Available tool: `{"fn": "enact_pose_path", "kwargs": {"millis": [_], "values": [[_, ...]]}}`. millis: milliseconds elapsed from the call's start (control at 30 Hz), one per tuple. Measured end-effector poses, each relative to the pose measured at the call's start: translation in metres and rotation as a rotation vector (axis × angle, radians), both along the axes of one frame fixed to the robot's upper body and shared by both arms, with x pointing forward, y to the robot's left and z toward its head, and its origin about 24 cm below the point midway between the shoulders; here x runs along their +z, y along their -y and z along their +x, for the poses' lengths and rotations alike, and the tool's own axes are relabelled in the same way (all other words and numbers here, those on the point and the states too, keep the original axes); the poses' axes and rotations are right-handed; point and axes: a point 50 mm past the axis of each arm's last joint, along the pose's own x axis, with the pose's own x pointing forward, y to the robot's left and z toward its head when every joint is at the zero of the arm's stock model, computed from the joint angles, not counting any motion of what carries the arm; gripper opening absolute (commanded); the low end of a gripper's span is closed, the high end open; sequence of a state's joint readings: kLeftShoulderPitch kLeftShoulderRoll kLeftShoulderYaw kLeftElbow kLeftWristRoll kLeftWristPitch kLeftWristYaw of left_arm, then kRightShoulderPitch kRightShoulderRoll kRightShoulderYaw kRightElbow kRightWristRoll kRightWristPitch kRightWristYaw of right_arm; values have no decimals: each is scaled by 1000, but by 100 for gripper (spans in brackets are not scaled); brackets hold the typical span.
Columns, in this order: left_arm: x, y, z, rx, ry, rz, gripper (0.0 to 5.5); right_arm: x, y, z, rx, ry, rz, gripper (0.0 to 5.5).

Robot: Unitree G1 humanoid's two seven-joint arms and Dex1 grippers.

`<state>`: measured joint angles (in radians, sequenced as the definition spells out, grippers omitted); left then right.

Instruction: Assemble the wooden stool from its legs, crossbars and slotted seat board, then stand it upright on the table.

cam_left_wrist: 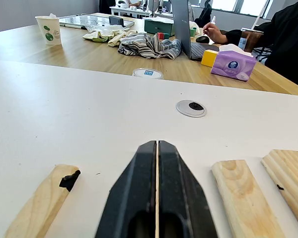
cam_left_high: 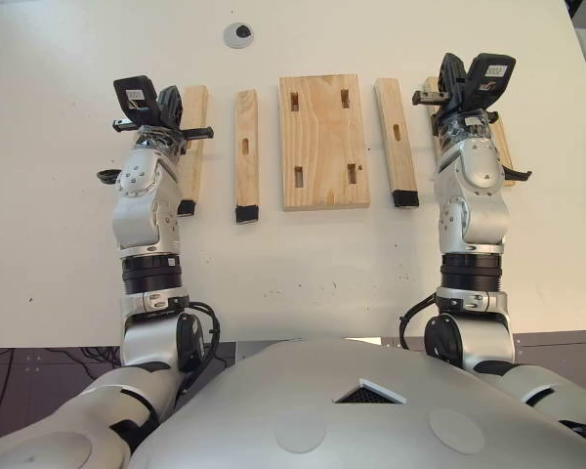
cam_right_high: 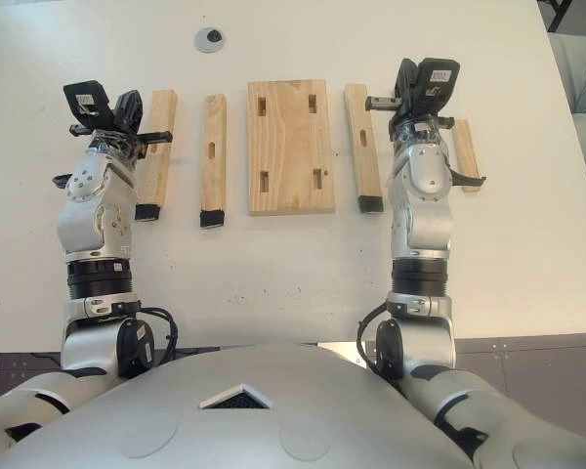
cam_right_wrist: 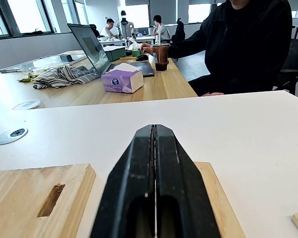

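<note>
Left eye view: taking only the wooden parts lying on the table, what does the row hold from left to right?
outer left leg → inner left leg, slotted, with a black end → seat board with four slots → inner right leg, slotted, with a black end → outer right leg, partly hidden by the right arm → short wooden piece showing past the right arm.

The board [cam_left_high: 318, 142] lies flat on the table [cam_left_high: 303, 256]. It is light wood with four small slots. Three sticks lie flat on each side of it, not touching. The left stick [cam_left_high: 246, 154] and right stick [cam_left_high: 396, 142] each have one slot and a black near end. The far-left stick [cam_left_high: 193, 168] has a black end too. The far-right stick [cam_right_high: 467, 147] is partly hidden.
</note>
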<state>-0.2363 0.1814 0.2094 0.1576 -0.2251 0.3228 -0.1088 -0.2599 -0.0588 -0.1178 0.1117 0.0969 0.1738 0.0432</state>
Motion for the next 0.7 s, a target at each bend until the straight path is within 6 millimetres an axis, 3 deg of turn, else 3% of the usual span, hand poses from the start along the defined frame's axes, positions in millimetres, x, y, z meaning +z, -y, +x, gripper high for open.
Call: {"fn": "enact_pose_path", "kwargs": {"millis": [167,333,433,533,700], "values": [[-2,-11,1,-18,-30,32,83,2,2,1,-8,10,-1,0],[-15,-43,-1,-58,-198,79,163,1,2,1,-12,7,-7,0],[-12,-59,-5,-91,-251,111,219,1,2,1,-10,6,-6,0],[-8,-73,-14,-88,-279,135,272,1,2,1,-9,7,-7,0],[-27,-86,-40,-86,-404,108,287,1,3,1,-11,7,-9,0]]}}
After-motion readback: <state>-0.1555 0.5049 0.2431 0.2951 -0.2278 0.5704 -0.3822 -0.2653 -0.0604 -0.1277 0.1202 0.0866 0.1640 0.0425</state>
